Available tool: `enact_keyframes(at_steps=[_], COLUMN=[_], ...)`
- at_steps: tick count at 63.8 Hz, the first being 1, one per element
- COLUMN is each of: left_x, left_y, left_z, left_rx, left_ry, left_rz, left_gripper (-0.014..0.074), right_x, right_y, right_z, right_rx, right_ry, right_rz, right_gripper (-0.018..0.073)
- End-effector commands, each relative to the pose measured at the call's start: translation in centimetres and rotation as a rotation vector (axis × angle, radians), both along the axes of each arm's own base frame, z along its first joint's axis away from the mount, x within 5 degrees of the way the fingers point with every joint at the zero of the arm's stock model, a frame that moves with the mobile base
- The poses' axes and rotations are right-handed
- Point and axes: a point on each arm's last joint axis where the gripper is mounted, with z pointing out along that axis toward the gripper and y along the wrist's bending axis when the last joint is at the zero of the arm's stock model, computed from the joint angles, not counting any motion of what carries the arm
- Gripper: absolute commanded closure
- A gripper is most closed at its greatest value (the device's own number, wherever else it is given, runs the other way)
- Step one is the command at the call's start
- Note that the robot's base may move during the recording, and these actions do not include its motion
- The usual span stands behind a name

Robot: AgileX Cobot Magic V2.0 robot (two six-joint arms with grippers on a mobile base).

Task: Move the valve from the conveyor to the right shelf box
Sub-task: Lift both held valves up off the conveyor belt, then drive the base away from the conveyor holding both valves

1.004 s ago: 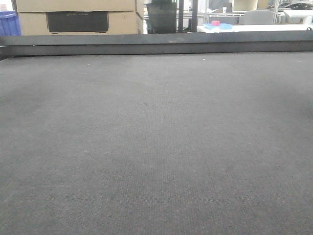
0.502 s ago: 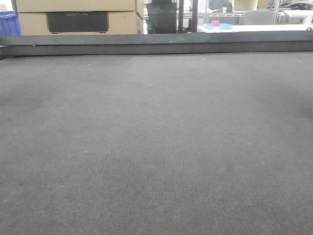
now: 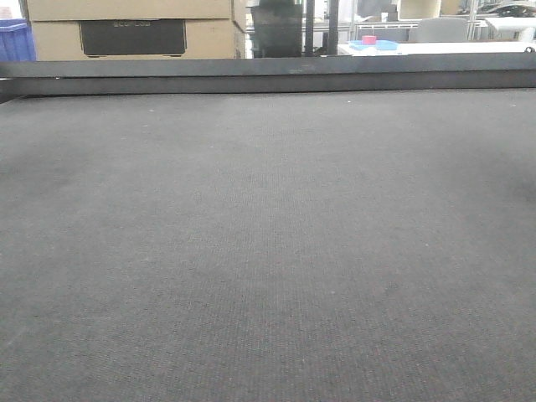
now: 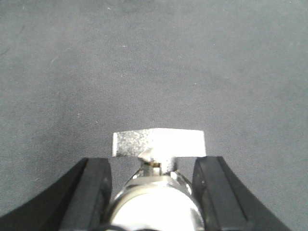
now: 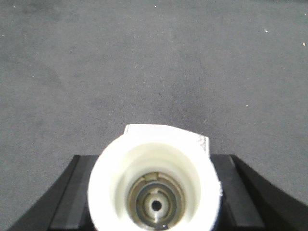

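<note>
Item: valve (image 4: 157, 144), grey metal, flat bright cross-handle on a short neck above a rounded silvery body; held in the left gripper (image 4: 154, 162), whose black jaws are closed against the body's two sides, the handle standing just past their tips. Item: second valve (image 5: 154, 192), seen end-on as a whitish round cup with a metal ring and a small central hole inside; held in the right gripper (image 5: 155, 158), black jaws pressed to either side of the cup. Both pieces sit over the conveyor (image 3: 268, 251), dark grey and finely woven, which fills the ground behind them in each wrist view; whether either piece touches the belt cannot be told. Front view: the same belt runs wide and flat to a long black rail (image 3: 268, 75) along its far edge. Beyond the rail: stacked cardboard boxes (image 3: 134, 33) with a dark panel on the lower one, a blue bin (image 3: 15, 40) at far left, and a small pink object (image 3: 369, 39) on a blue tray at upper right, well apart from the belt.
</note>
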Motion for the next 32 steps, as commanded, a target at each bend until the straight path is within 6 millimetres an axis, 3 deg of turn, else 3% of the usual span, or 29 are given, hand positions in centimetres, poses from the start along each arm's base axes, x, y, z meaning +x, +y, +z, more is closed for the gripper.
enact_keyframes(at_steps=[1,32], left_x=[-0.37,-0.37], left_y=[-0.19,-0.19], left_z=[1.08,1.08], left_rx=[-0.014,-0.014], left_ry=[-0.067,-0.067], left_rz=[-0.007,-0.007], left_gripper=[0.0708,0.0708], right_x=[-0.23,-0.2], right_y=[-0.08,-0.08], right_z=[1.24,1.29], right_rx=[0.011,0.012], right_ry=[-0.096,-0.102], right_rz=[-0.009,-0.01], right_gripper=[0.0711,0.0711])
